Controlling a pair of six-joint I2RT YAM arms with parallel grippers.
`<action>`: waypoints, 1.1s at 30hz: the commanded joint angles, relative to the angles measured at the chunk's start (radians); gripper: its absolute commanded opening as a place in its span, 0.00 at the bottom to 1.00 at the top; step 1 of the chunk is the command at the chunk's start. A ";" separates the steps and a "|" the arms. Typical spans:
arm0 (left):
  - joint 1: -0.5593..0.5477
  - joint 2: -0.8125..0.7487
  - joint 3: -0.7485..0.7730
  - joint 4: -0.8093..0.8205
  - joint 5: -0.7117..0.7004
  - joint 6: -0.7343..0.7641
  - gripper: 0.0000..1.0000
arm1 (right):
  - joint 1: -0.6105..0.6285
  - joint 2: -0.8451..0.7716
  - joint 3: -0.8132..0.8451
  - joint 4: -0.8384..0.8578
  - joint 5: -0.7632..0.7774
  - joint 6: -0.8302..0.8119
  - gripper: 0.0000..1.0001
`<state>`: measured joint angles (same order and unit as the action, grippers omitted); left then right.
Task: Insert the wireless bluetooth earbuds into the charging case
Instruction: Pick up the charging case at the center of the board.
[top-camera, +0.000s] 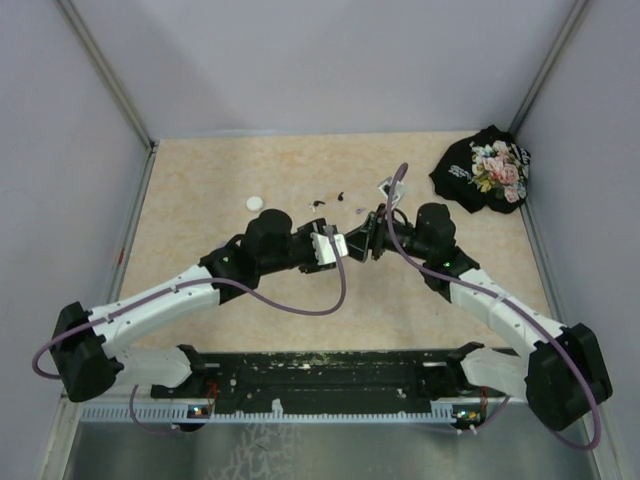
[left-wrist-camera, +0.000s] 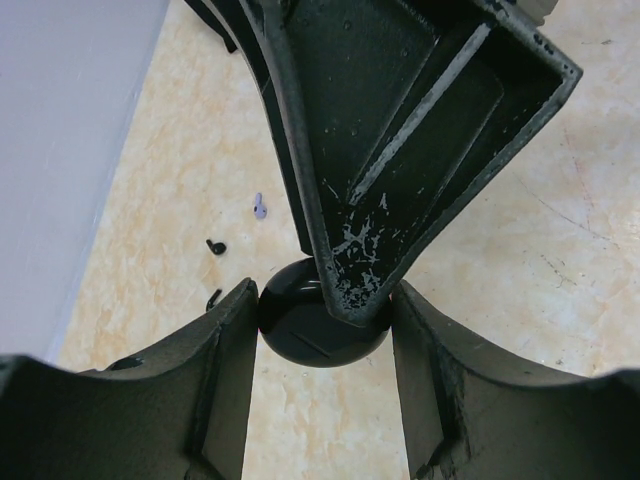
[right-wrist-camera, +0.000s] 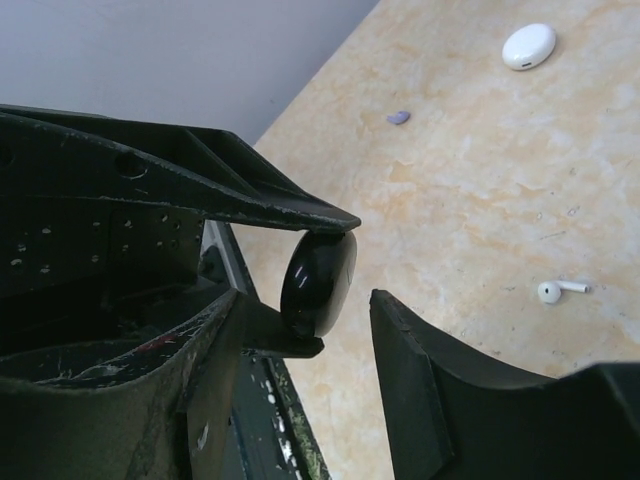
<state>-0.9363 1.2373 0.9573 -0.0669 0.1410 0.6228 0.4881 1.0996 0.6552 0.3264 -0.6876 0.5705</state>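
A glossy black round charging case (left-wrist-camera: 315, 340) hangs above the table, and my left gripper (left-wrist-camera: 322, 294) is shut on its two sides. My right gripper (right-wrist-camera: 305, 297) meets it from the opposite side and stands open around the case (right-wrist-camera: 320, 285). One right finger (left-wrist-camera: 400, 150) lies across the case's top, and the other finger (right-wrist-camera: 440, 390) is a small gap away from it. In the top view the two grippers, left (top-camera: 338, 246) and right (top-camera: 368, 240), meet mid-table. Loose earbuds lie on the table: a purple one (left-wrist-camera: 259, 207), two black ones (left-wrist-camera: 215, 246) and a white one (right-wrist-camera: 558, 291).
A white round case (right-wrist-camera: 529, 46) (top-camera: 256, 203) lies on the table at the back left. A black floral cloth (top-camera: 485, 172) sits in the back right corner. Grey walls enclose the tan table (top-camera: 220, 170) on three sides.
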 joint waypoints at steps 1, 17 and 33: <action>-0.010 0.010 0.036 0.019 0.002 0.018 0.46 | 0.024 0.024 0.057 0.039 0.017 -0.032 0.52; -0.029 0.055 0.047 0.011 -0.052 0.020 0.52 | 0.067 0.044 0.050 0.015 0.086 -0.079 0.09; -0.017 -0.063 -0.056 0.121 -0.164 -0.289 0.90 | -0.055 -0.075 -0.080 0.160 0.064 -0.071 0.00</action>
<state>-0.9588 1.2194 0.9169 0.0097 -0.0216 0.4473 0.4927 1.0615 0.5995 0.3428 -0.5713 0.4747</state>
